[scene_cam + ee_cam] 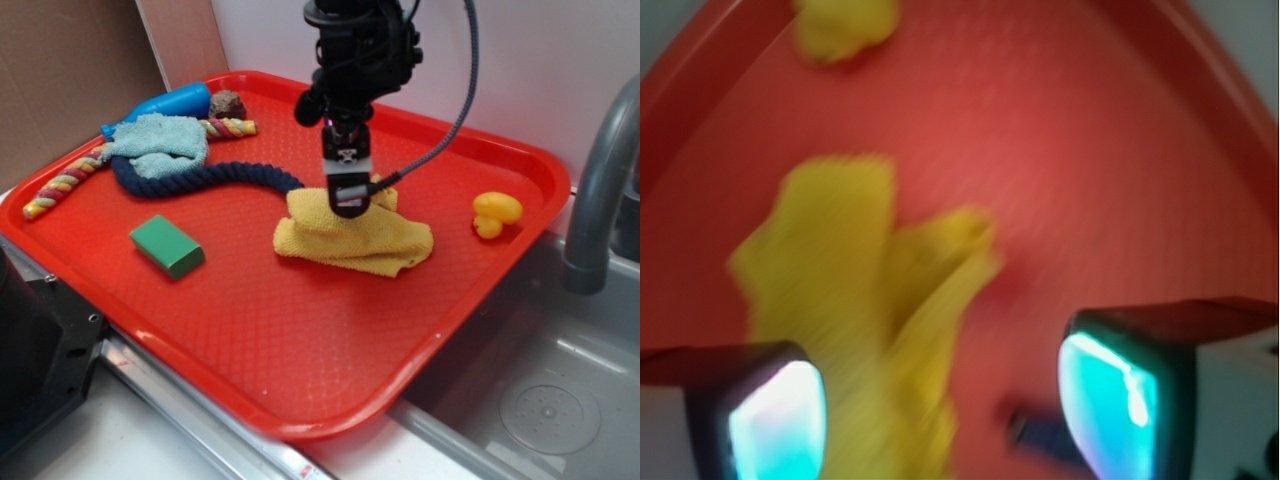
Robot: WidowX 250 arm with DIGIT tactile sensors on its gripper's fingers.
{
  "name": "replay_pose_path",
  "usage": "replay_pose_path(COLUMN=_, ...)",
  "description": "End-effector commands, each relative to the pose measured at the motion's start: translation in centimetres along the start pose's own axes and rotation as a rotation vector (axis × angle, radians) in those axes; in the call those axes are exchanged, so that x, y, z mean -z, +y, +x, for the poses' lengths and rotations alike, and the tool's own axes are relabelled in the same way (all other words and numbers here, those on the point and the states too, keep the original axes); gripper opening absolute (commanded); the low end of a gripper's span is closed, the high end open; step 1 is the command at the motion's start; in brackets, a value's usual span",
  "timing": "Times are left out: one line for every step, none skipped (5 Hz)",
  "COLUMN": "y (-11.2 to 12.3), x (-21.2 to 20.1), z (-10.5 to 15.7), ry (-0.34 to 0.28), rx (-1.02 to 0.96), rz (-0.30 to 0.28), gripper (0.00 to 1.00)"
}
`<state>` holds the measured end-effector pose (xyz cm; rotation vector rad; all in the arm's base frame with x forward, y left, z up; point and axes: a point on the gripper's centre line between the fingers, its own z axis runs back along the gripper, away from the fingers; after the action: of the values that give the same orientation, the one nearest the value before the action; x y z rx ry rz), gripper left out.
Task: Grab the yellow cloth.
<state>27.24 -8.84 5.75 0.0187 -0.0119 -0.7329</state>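
A red plastic tray [300, 380] lies on a counter beside a steel sink [540, 400], with a grey faucet [600, 190] rising at the right edge. Everything loose sits inside the tray. Near its middle lies the yellow cloth [365, 245], a mustard terry washcloth folded into a loose, rumpled heap. A dark blue rope [200, 180] curls from the cloth's left edge toward the far left corner. There, a light blue terry cloth [160, 140] lies bunched on top of the rope, and a multicoloured braided rope [70, 185] runs out from under it toward the tray's left rim. A blue bottle [170, 105] lies on its side along the back rim, with a small brown lump [228, 103] just beside it. A green block [167, 246] rests flat, left of the yellow cloth and apart from it. A small yellow rubber duck [495, 213] stands near the right rim, well apart from the cloth.

The black robot arm hangs straight down over the cloth, and its gripper [350, 205] is at the top of the heap. The blurred wrist view shows the two fingers [775, 420] spread wide apart, with cloth beneath the left one and the red tray showing between them. No writing can be read anywhere.
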Motion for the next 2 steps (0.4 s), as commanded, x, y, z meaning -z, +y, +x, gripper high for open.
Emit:
replay_pose_path(y=-1.4, x=0.2, z=0.5, ry=-0.074, rx=0.053, rz=-0.024, gripper=1.0)
replay_pose_path(y=-2.5, x=-4.0, z=-1.4, ry=-0.099, rx=0.014, rz=0.039, gripper=1.0)
